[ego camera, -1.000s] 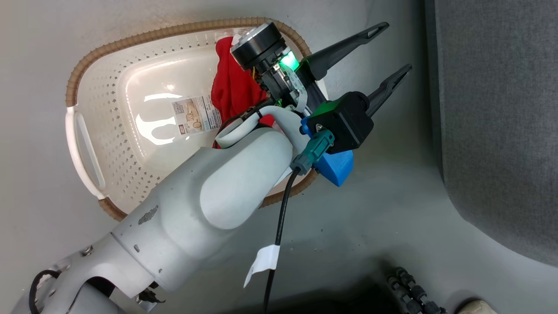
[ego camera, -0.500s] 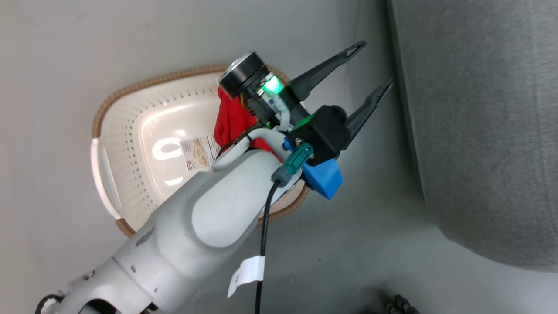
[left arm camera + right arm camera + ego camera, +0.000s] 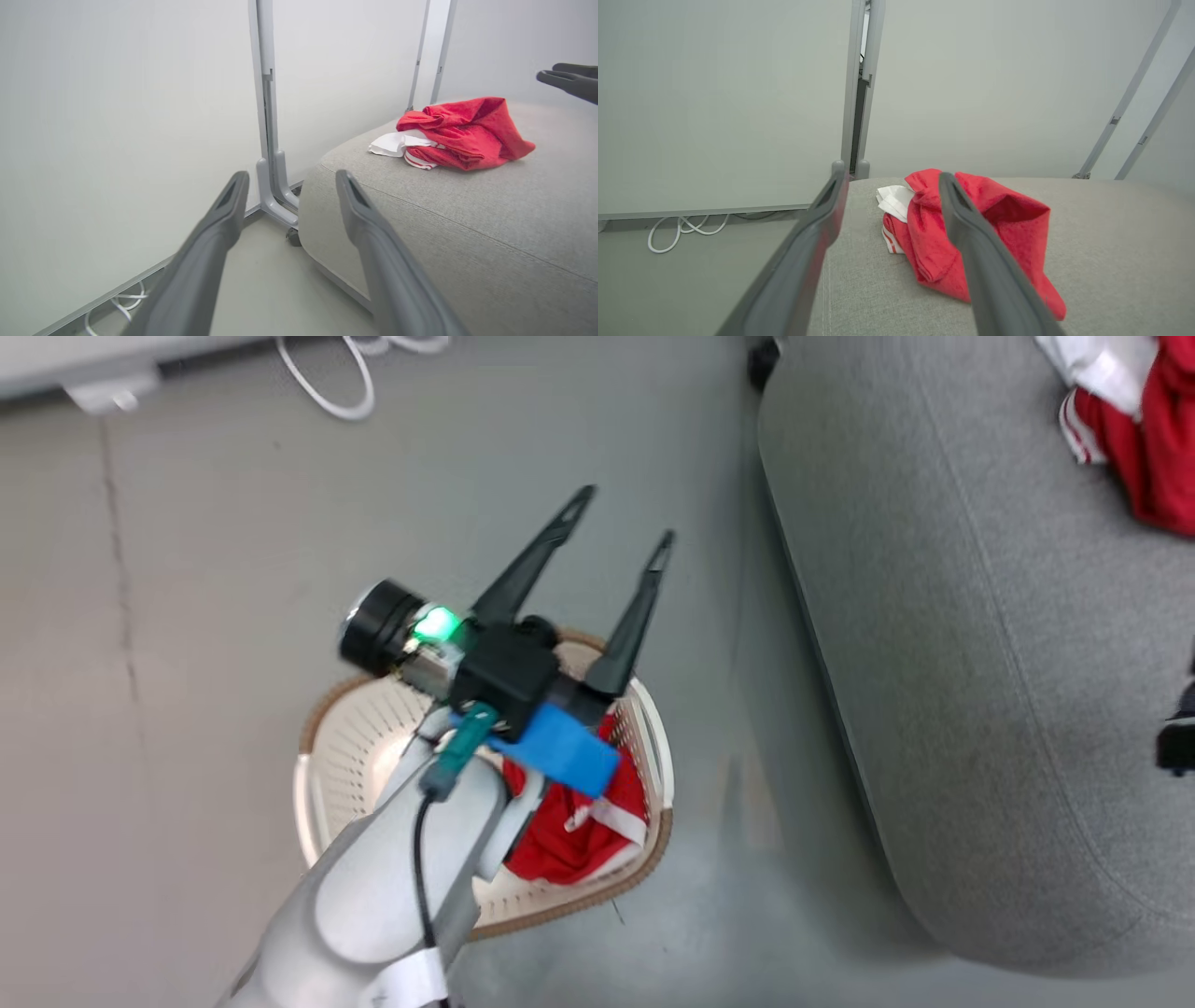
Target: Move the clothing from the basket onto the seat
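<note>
Staged test room or robot lab, not a lived-in home.
Walls were plain white partition panels (image 3: 117, 116) set in grey metal posts (image 3: 266, 116), one post foot on a small dark caster (image 3: 293, 236). A loose white cable (image 3: 684, 228) lay along the panel base on a bare grey floor (image 3: 187, 616). Home-like props were few: a grey upholstered seat (image 3: 934, 663) with a red garment (image 3: 467, 130) on it, and a laundry basket (image 3: 341, 770) on the floor.

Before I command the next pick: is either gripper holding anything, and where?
Nothing is held. The left gripper and right gripper are open and empty; a red garment lies loose on the seat.
</note>
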